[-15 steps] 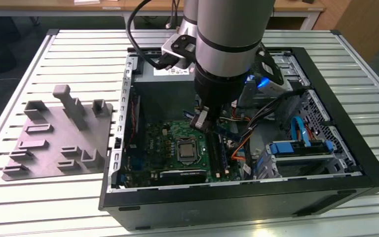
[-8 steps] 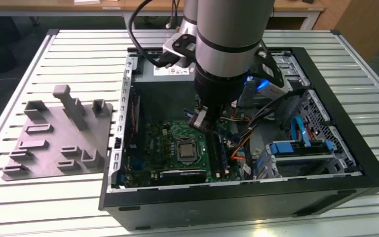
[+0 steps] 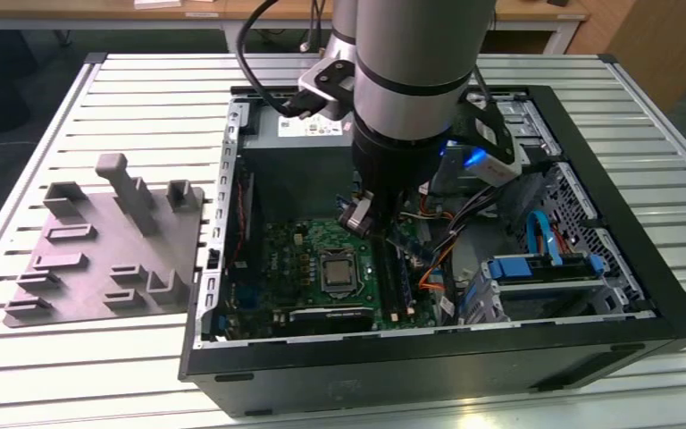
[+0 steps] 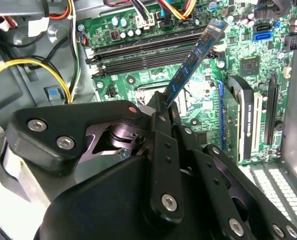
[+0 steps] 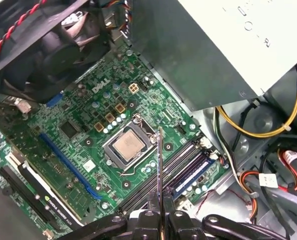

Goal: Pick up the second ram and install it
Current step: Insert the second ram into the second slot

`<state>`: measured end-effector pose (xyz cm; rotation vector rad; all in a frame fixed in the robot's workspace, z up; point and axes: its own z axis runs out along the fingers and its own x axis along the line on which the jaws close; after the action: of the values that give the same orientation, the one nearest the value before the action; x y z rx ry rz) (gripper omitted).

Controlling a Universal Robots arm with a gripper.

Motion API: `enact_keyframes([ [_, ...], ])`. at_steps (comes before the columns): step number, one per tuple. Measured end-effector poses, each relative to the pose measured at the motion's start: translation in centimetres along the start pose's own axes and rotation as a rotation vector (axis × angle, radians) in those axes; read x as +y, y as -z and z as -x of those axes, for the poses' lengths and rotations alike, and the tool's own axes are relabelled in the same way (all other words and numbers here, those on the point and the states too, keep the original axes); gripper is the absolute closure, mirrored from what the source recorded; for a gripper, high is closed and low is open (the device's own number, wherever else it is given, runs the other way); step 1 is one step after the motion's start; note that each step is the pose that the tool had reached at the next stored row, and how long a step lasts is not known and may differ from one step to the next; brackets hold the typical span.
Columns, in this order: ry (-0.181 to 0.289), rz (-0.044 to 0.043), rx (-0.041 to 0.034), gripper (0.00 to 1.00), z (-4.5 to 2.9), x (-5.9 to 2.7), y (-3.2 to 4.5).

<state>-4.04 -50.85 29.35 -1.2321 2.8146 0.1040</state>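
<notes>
My gripper (image 5: 160,212) is clenched on the second ram (image 4: 194,54), jaws pressed flat against both faces near the middle, so the stick juts out free on both sides of them. In the first wrist view I see the stick edge-on, a thin line. It is not in a slot. It hangs tilted over the motherboard (image 5: 96,167), one free end over the strip between the processor socket (image 5: 127,146) and the memory slots (image 4: 148,52). How high it clears the board I cannot tell.

The slots lie side by side just beyond the socket. One of them already carries the other memory stick (image 5: 192,174), seated flat; the slots next to it look bare.

Past the slots the room tightens. The grey power supply (image 5: 198,55) overhangs near one end of them, and yellow cables (image 5: 248,132) loop close by. On the far side of the socket the graphics card (image 4: 241,125) stands on edge, well apart from the ram. Over the socket itself the space is open.

In the exterior view my arm reaches down inside the open case (image 3: 439,371), whose black walls ring the board. The grey holder block (image 3: 104,259) lies outside on the slatted table (image 3: 140,98), toward the exterior view's left
</notes>
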Motion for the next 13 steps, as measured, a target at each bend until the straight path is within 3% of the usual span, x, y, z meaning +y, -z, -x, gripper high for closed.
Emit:
enact_keyframes([
  [13,-0.106,-0.0099,-0.0032,0.86,-0.01,0.00,-0.08],
])
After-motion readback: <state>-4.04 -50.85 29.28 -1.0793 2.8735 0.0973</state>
